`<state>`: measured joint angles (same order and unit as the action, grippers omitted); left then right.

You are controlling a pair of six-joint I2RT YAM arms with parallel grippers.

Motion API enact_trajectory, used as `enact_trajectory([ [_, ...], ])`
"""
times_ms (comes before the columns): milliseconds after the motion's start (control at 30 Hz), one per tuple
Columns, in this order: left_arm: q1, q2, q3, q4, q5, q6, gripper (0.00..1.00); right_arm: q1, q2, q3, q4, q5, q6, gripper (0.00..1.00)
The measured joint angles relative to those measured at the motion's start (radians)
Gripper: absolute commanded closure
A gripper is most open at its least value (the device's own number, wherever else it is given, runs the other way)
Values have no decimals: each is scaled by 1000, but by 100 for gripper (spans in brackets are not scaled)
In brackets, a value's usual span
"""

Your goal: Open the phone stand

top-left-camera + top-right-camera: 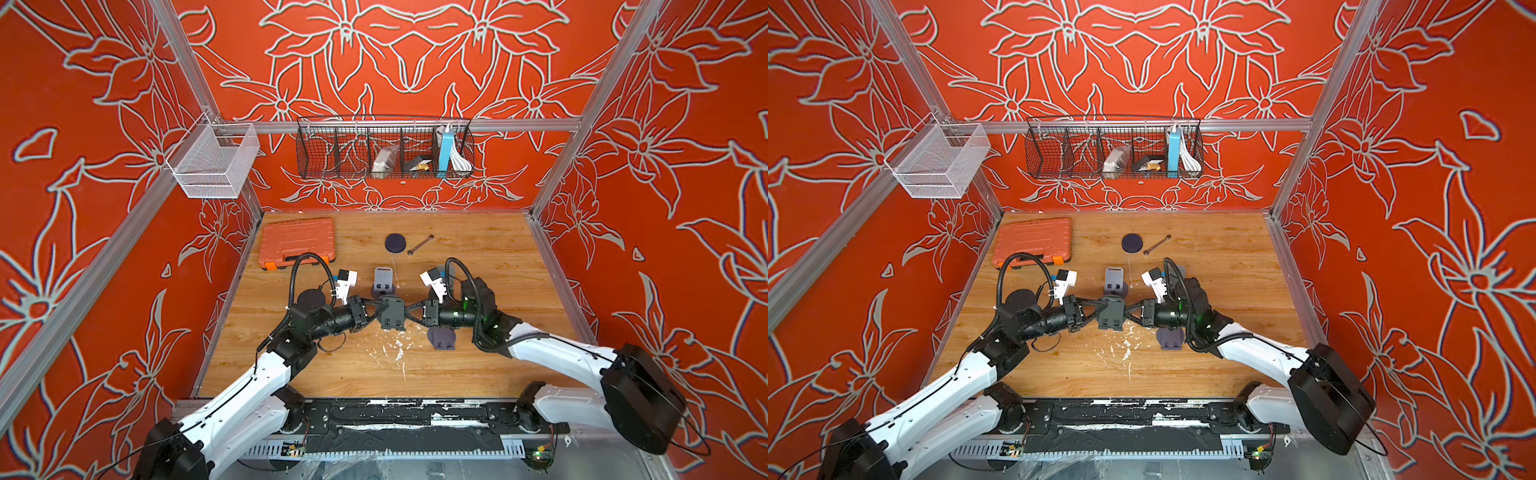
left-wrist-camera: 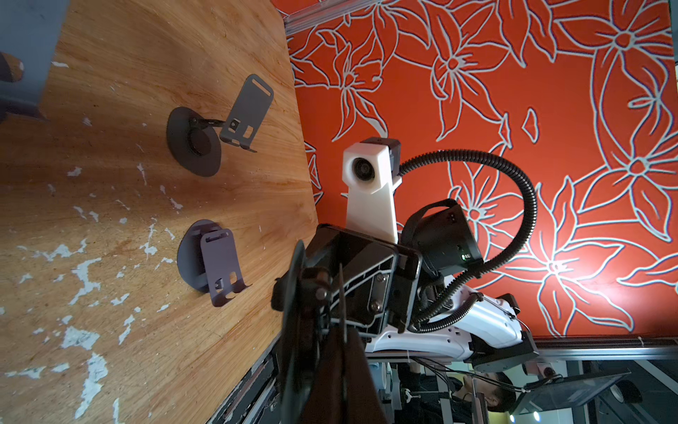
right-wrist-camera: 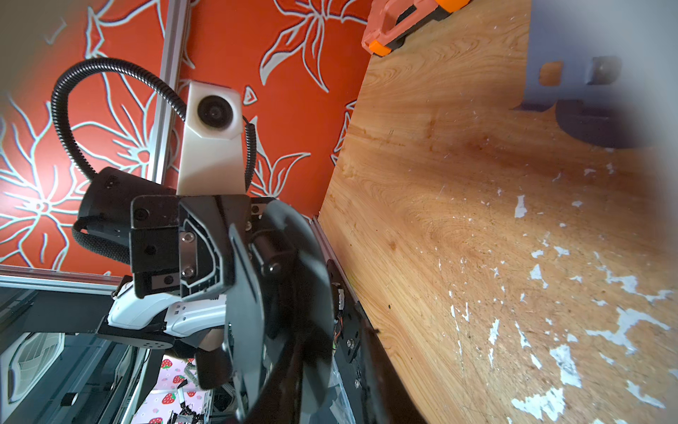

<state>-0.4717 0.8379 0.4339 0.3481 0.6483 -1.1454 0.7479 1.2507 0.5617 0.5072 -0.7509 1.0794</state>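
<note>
Over the middle of the wooden table [image 1: 478, 257], the left gripper [image 1: 372, 309] and right gripper [image 1: 410, 312] meet from opposite sides. The left is clenched and the right is closing on the dark phone stand [image 1: 390, 313], which is held off the surface between them. The unfolding step appears to be in hand. Next, one gripper should hold firm while the other swings its half away about the hinge.

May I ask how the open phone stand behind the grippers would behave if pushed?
The open phone stand looks like thin, stiff sheet metal, so probably light. Its wide round base should resist tipping; it would likely slide. The hinged arm may fold.
</note>
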Motion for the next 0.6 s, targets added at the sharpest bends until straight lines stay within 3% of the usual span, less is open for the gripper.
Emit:
enact_trajectory([
  [133,8,0,0,11,-6,0,100,8,19,28,2,6,6,79],
  [267,18,-2,-2,12,-25,6,100,7,34,42,21,12,29,99],
  [600,29,-26,-12,51,-47,-3,100,5,47,50,90,6,61,100],
])
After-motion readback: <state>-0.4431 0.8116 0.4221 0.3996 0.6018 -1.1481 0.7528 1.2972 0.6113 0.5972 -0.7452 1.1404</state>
